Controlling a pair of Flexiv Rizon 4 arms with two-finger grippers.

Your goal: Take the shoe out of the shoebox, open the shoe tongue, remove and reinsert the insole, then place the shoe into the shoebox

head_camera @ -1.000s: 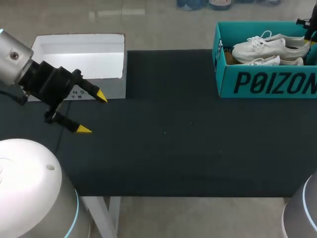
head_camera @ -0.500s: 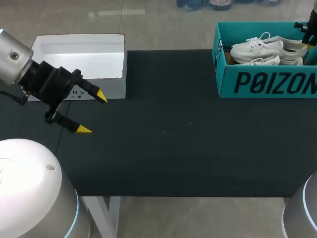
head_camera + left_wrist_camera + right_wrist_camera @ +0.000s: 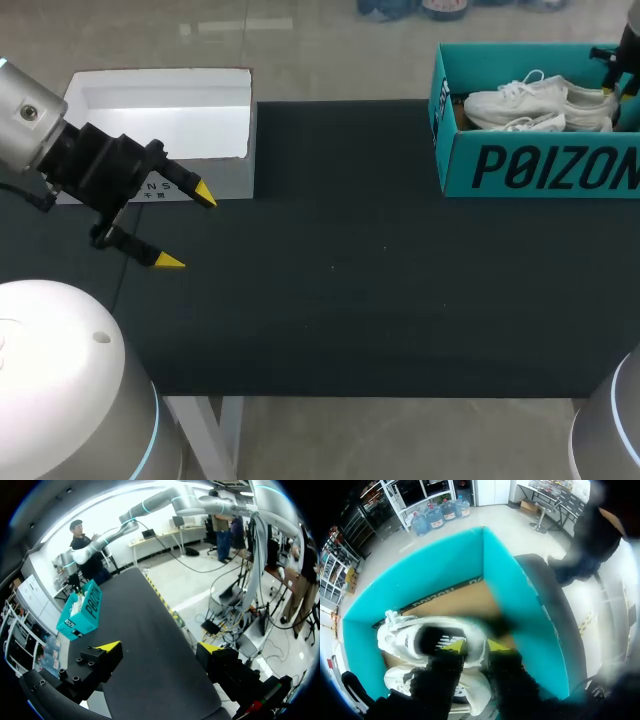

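Observation:
The teal shoebox (image 3: 540,165) stands at the table's far right with two white shoes in it. The farther shoe (image 3: 530,100) lies with its opening up beside the nearer one (image 3: 540,124). My right gripper (image 3: 622,72) hangs over the box's right end. In the right wrist view that gripper (image 3: 476,647) is open a little, the heel rim of the farther shoe (image 3: 400,635) between its yellow tips, with the other shoe (image 3: 400,677) beside it inside the teal walls (image 3: 520,605). My left gripper (image 3: 186,228) is wide open and empty above the table's left side; from its own wrist view (image 3: 162,647) the shoebox (image 3: 82,615) is far ahead.
A white box lid (image 3: 160,110) lies open side up at the far left, just behind the left gripper. The black table top (image 3: 350,270) stretches between the lid and the shoebox.
The farther shoe has sunk from a raised, tilted pose to lying in the box. The right gripper's fingers have parted slightly. The left arm has not moved.

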